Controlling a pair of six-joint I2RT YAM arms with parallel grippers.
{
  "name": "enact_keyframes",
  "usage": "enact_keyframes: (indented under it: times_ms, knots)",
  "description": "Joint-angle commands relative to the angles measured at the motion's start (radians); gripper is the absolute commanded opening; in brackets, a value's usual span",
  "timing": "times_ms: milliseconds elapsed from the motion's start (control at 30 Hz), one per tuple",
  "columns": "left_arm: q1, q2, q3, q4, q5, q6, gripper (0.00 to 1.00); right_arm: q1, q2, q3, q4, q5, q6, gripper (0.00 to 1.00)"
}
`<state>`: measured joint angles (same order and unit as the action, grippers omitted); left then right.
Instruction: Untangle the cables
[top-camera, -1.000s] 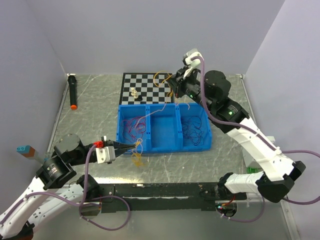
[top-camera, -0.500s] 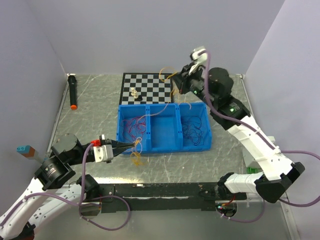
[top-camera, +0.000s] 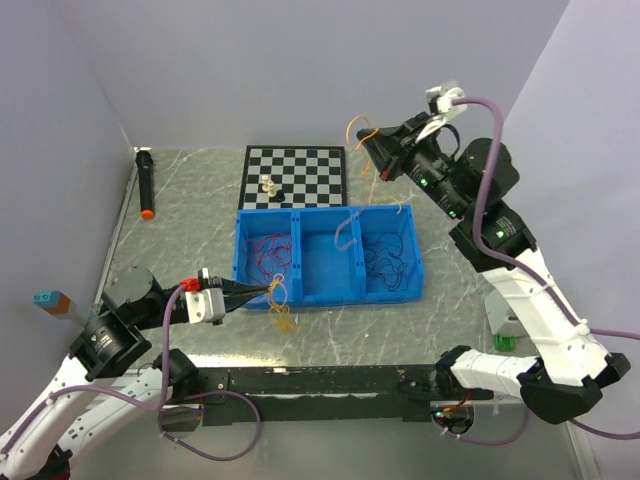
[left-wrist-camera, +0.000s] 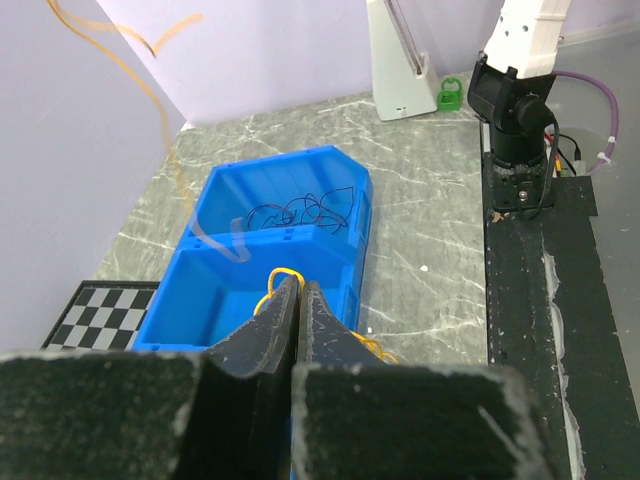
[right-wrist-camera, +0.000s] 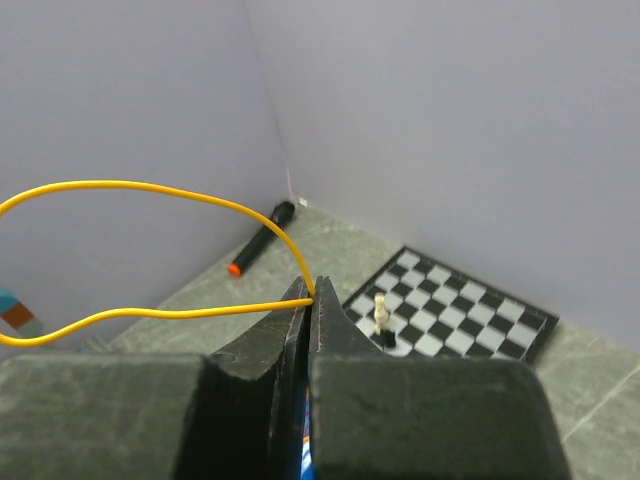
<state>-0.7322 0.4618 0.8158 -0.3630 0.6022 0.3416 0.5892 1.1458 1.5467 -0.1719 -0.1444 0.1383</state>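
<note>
The cables (top-camera: 264, 254) look mostly sorted, as far as one can judge: a red-magenta bunch (top-camera: 262, 248) lies in the left compartment of the blue bin (top-camera: 330, 293), a dark bunch (left-wrist-camera: 300, 212) lies loose and loopy in the right compartment, and the middle compartment holds almost nothing. What seems left is the orange-yellow wire. A small knot of yellow loops (top-camera: 281, 316) hangs from the left gripper, well above the table, just in front of the bin's near wall, toward its left end. A long orange-yellow strand (right-wrist-camera: 150, 190) is raised well above the far right corner of the bin, arching in a wide loop through the air, with a thin tail drooping toward the bin's middle divider. Whether loops and strand are one wire cannot be told. All the strands are hair-thin and springy-looking and keep their curls rather than lying flat. The left gripper (left-wrist-camera: 300, 290) has its jaws pressed together on the yellow loops above the bin's near wall. The right gripper (right-wrist-camera: 312, 292), high over the far edge of the table, is likewise clamped tight on the raised strand. Beyond the bin lie a chessboard (top-camera: 300, 165) with a few chess pieces (top-camera: 268, 184), and a black marker with an orange tip (top-camera: 146, 185) rests near the left wall on the grey marbled table (top-camera: 180, 240).
</note>
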Motion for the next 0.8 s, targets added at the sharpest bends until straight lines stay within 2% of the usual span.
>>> enact_keyframes:
  times_ms: [0, 267, 600, 767]
  knots:
    - [0.008, 0.001, 0.020, 0.038, 0.027, -0.015, 0.05, -0.008, 0.005, -0.059, 0.037, -0.024, 0.038, 0.00]
    - [0.010, -0.008, 0.008, 0.048, 0.025, -0.015, 0.05, -0.005, 0.054, -0.094, 0.045, -0.043, 0.069, 0.00]
    - [0.014, -0.011, 0.011, 0.061, 0.031, -0.026, 0.05, 0.020, 0.112, -0.373, 0.198, 0.020, 0.182, 0.00]
    - [0.024, -0.011, 0.006, 0.072, 0.037, -0.039, 0.05, 0.023, 0.193, -0.433, 0.275, 0.037, 0.263, 0.00]
